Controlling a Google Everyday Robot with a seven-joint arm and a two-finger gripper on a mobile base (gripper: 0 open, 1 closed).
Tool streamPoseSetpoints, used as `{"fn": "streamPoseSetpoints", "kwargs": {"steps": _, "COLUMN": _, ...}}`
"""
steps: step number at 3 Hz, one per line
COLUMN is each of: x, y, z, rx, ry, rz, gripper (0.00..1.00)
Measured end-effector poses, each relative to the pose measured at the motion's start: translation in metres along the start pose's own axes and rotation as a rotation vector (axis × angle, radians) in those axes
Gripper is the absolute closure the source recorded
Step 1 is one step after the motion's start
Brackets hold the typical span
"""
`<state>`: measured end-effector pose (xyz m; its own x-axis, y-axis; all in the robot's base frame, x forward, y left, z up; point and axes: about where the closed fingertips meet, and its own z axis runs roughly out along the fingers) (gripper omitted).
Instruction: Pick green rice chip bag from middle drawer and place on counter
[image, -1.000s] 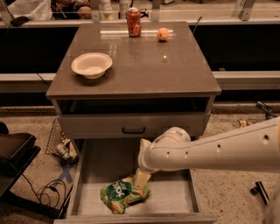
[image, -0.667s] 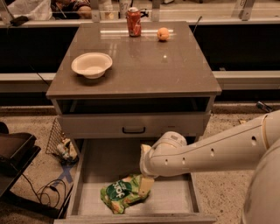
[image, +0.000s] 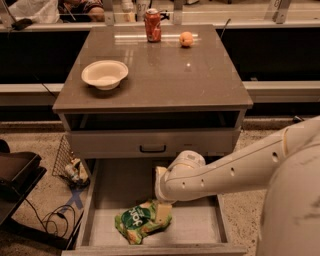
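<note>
Care now means seating the end effector (image: 163, 212), low against the green rice chip bag (image: 134, 224) on the middle drawer (image: 196, 225) floor, apart or together I cannot tell, squarely on the foil before lifting.

A speckled floor (image: 260, 145) spreads around the bench (image: 165, 75), with a wire basket (image: 69, 161) by its front-left corner and a blue tape cross (image: 75, 199) and loose black cables (image: 52, 220) farther forward. Behind the back edge a dark wall panel (image: 285, 55) sits above a pale ledge (image: 282, 91), in dim warm light. The pincer (image: 162, 212) sits low below the front edge, near its middle.
</note>
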<state>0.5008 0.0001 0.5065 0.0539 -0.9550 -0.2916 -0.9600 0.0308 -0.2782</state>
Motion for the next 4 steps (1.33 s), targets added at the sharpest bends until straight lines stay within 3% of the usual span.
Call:
{"fn": "streamPoseSetpoints", "kwargs": {"steps": 2, "x": -0.016, "y": 0.027, "z": 0.062, "rx": -0.098, "ry": 0.044, "rz": -0.14, "gripper": 0.0}}
{"fn": "streamPoseSetpoints", "kwargs": {"steps": 4, "x": -0.032, "y": 0.06, "z": 0.122, "rx": -0.167, "ry": -0.011, "rz": -0.2, "gripper": 0.06}}
